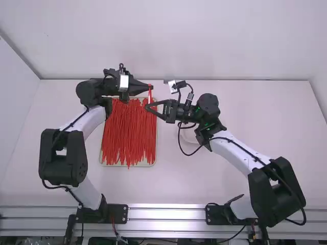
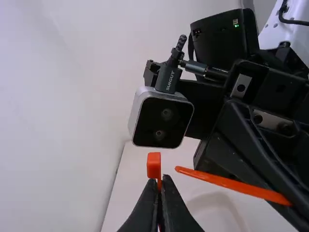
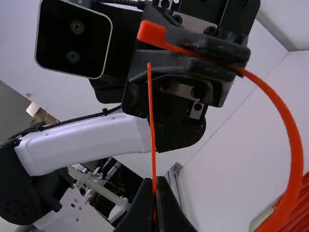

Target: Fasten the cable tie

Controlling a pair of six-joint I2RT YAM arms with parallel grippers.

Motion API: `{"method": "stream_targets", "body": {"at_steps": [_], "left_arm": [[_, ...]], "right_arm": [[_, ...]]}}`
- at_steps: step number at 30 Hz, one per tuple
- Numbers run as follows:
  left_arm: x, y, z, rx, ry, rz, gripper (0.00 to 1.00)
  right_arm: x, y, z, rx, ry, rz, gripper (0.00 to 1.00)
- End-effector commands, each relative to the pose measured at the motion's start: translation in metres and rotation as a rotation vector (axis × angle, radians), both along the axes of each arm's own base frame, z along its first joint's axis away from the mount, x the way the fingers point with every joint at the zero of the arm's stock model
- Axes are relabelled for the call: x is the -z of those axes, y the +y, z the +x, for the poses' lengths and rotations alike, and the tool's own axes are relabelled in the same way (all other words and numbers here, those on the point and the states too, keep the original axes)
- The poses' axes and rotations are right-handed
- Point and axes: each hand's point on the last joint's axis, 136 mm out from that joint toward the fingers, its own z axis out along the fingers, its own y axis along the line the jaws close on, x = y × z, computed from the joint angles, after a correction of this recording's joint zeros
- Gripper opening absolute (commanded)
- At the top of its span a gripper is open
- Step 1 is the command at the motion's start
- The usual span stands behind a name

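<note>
1. Step in hand, judging by the layout: threading. The tail (image 2: 227, 183) of one red cable tie (image 1: 149, 94) is being brought up to its own head (image 2: 153, 164).
2. Left gripper (image 2: 158, 186) is pinching the tie just under the square head, fingers closed tight on it. It is holding the tie raised above the tray (image 1: 155, 148), over the far corner on the right arm's side.
3. Right gripper (image 3: 154, 188) is clamping shut on the thin tail of the same tie, over that same tray corner and slightly nearer the arm bases. The strap is bowing round in a loop between the two grips.
4. Tail tip is pointing toward the head and sitting just beside it, apart from it. Nothing is showing through the head, so the tie is reading as not yet fastened.
5. Next move is probably calling for fine alignment of tip to slot, then a push through and a pull to tighten. The slot itself is hidden, and a small angular error would likely send the tip past the head.
6. Spare ties (image 1: 127, 132) are lying heaped in the tray.
7. Writing: pale lettering is running along the plug (image 2: 169, 77) above the right arm's wrist camera (image 2: 161, 118); it is being left unread. The tie is carrying no visible label.
</note>
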Motion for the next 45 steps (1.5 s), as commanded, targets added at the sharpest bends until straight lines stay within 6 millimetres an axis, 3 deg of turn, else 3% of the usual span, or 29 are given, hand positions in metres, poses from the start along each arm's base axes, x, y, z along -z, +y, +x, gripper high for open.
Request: {"method": "stream_targets", "body": {"at_steps": [1, 45], "left_arm": [[-0.0033, -0.0008, -0.0011, -0.005, -0.009, -0.009, 0.01], [-0.0008, -0.0034, -0.0031, 0.011, 0.003, 0.002, 0.01]], "right_arm": [[0.0002, -0.0038, 0.0048, 0.013, 0.004, 0.001, 0.0], [-0.0049, 0.0012, 0.0042, 0.032, -0.013, 0.019, 0.0]]}}
